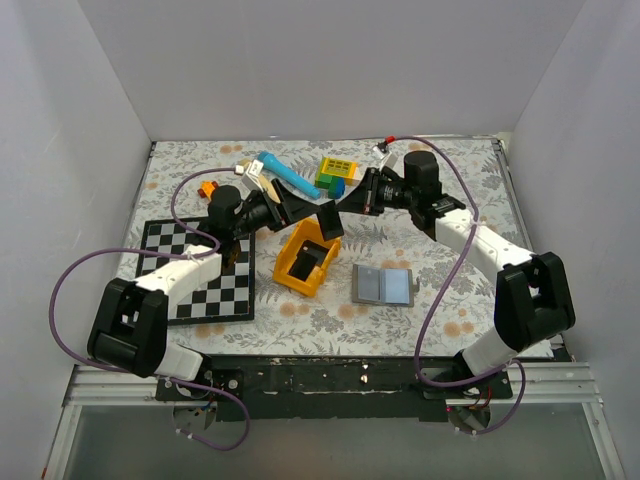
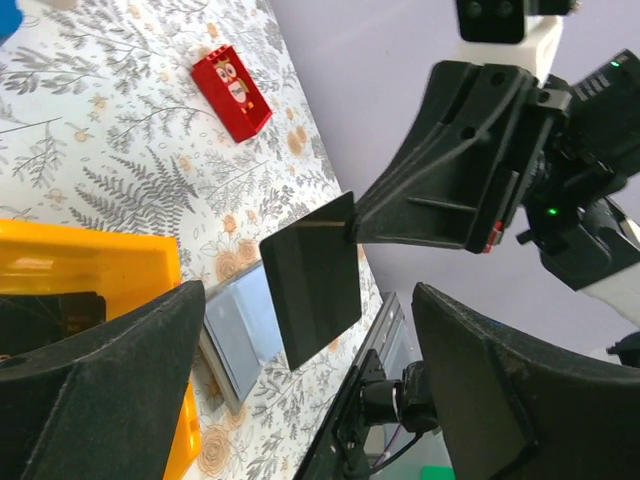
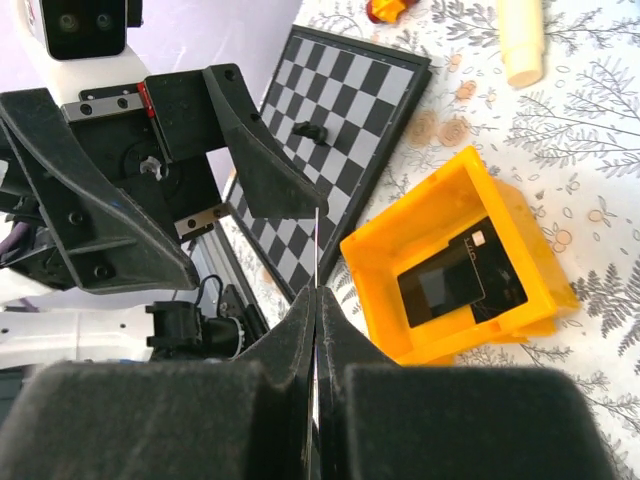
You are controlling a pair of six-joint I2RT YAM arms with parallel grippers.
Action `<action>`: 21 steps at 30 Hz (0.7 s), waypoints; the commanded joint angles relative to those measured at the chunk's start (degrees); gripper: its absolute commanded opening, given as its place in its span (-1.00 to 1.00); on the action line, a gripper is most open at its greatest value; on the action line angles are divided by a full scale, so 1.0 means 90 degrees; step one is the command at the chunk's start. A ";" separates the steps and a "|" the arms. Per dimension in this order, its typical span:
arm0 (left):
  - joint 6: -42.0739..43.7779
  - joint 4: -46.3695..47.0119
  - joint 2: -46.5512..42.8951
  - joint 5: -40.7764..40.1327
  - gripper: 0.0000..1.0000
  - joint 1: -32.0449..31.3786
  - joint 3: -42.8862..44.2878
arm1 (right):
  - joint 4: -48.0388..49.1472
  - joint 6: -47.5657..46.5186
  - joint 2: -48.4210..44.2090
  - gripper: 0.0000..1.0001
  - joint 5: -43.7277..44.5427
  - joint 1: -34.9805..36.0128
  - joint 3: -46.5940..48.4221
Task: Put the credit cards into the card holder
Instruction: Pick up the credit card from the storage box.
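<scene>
In left wrist view, credit card (image 2: pixel 312 282) shows broadside (right: edge-on).

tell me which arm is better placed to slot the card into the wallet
Right, probably: the right gripper is shut on the black card, and the card holder lies open nearer that arm. The left gripper is open.

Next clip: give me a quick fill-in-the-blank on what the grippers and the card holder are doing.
The right gripper pinches a ____ credit card.
The left gripper has its jaws ____.
The card holder lies unfolded beside the ____ tray.
Missing: black; open; orange.
</scene>
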 commanded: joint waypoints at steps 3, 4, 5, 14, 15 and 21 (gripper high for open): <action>-0.0308 0.0856 -0.0105 0.0395 0.45 -0.0291 0.0125 | 0.1832 0.1275 -0.0191 -0.97 -0.0797 -0.0143 -0.0353; -0.0327 0.0905 -0.0085 0.0395 0.42 -0.0350 0.0144 | 0.1959 0.1382 -0.0181 -0.97 -0.0837 -0.0162 -0.0393; -0.0328 0.0906 -0.0056 0.0386 0.41 -0.0389 0.0173 | 0.2067 0.1461 -0.0190 -0.97 -0.0885 -0.0172 -0.0422; -0.0406 0.0993 0.0042 0.0356 -0.07 -0.0516 0.0193 | 0.2195 0.1579 -0.0288 -0.97 -0.0944 -0.0240 -0.0510; -0.0415 0.0994 0.0052 0.0356 -0.19 -0.0526 0.0203 | 0.2224 0.1598 -0.0269 -0.97 -0.0954 -0.0241 -0.0520; -0.0455 0.0916 0.0022 0.0366 -0.89 -0.0565 0.0301 | 0.2283 0.1608 -0.0298 -0.97 -0.0954 -0.0241 -0.0598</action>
